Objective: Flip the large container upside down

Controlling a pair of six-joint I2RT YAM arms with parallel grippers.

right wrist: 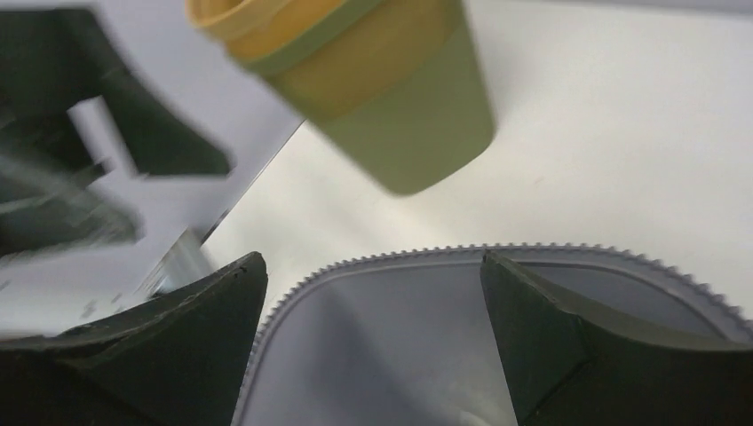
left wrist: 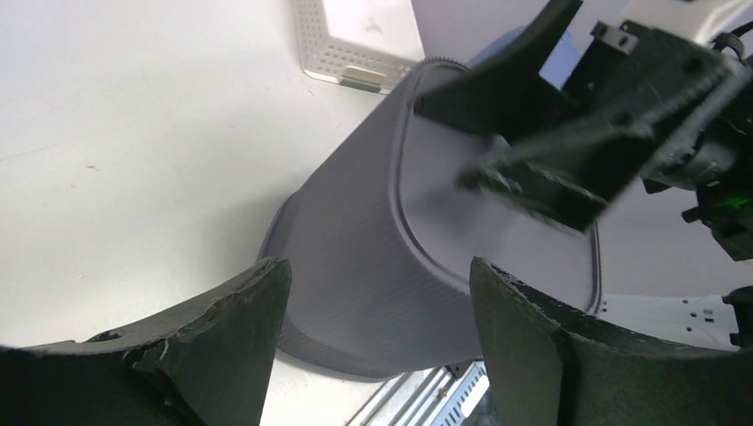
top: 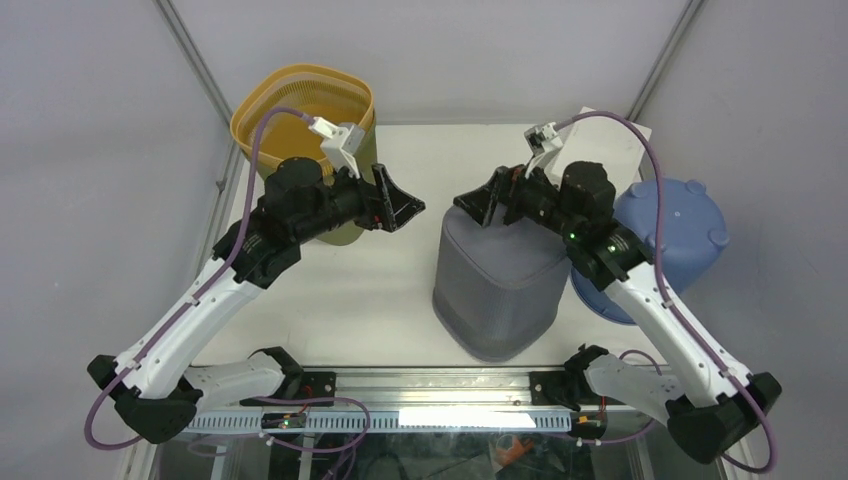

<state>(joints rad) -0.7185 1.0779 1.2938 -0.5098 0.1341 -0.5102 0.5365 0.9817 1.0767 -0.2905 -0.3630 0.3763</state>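
The large container (top: pixel 497 285) is a grey ribbed bin standing mouth down in the middle of the table, its flat base facing up. My left gripper (top: pixel 400 202) hangs open just left of it, apart from it, with nothing between the fingers. From the left wrist view the bin's side (left wrist: pixel 373 240) lies beyond my open left gripper (left wrist: pixel 377 293). My right gripper (top: pixel 478 205) is open over the far top edge of the bin. In the right wrist view the base (right wrist: pixel 400 346) and its toothed rim fill the gap of the right gripper (right wrist: pixel 373 275).
A yellow and olive basket (top: pixel 310 115) stands upright at the back left, behind my left arm. A blue tub (top: pixel 670 240) sits mouth down at the right, beside my right arm. A white box (top: pixel 610 140) is at the back right. The white table (top: pixel 370 290) ends at a metal rail in front.
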